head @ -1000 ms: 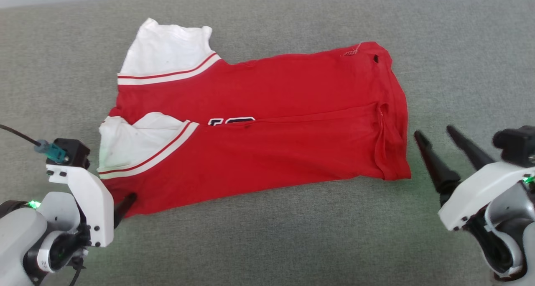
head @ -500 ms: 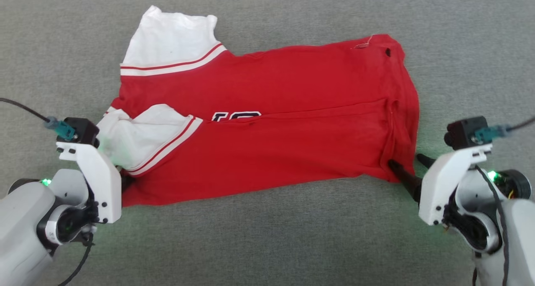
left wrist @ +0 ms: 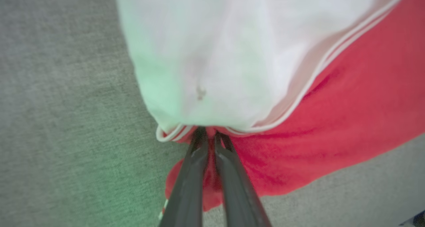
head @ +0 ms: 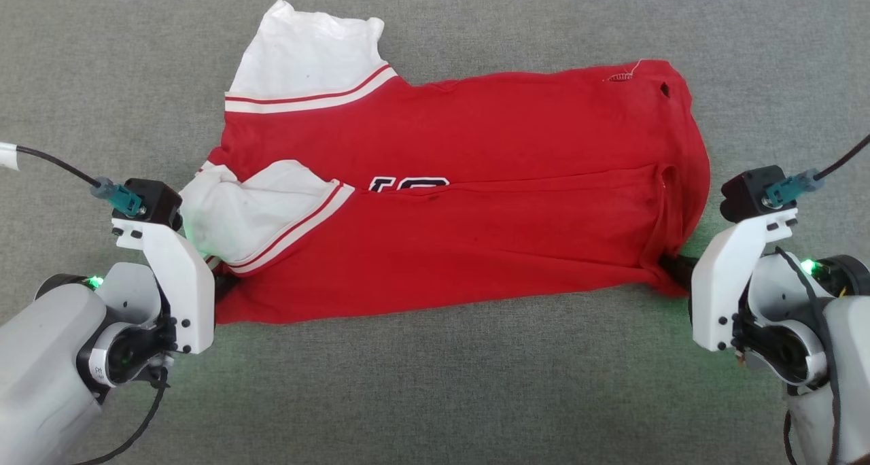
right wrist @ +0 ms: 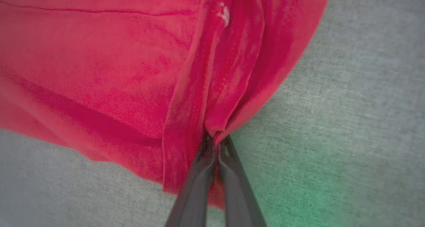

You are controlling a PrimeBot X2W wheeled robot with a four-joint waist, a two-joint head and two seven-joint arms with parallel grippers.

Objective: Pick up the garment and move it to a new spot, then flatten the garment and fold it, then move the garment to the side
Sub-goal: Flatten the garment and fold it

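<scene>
The garment, a bright red shirt with white sleeves and striped trim, lies folded lengthwise on the grey fabric surface. A black-and-white print peeks out at the fold. My left gripper is shut on the garment's near left corner, just under the white sleeve. In the left wrist view the left gripper pinches red cloth and striped trim. At the near right corner my right gripper is shut on the bunched red hem; the right wrist view shows the right gripper clamping those folds.
Grey fabric surface stretches all around the garment, with open room in front and to both sides. Cables run from both wrist cameras.
The right gripper came in to the garment's near right corner and closed on it. The left gripper closed on the near left corner. The head view has shifted a little.
</scene>
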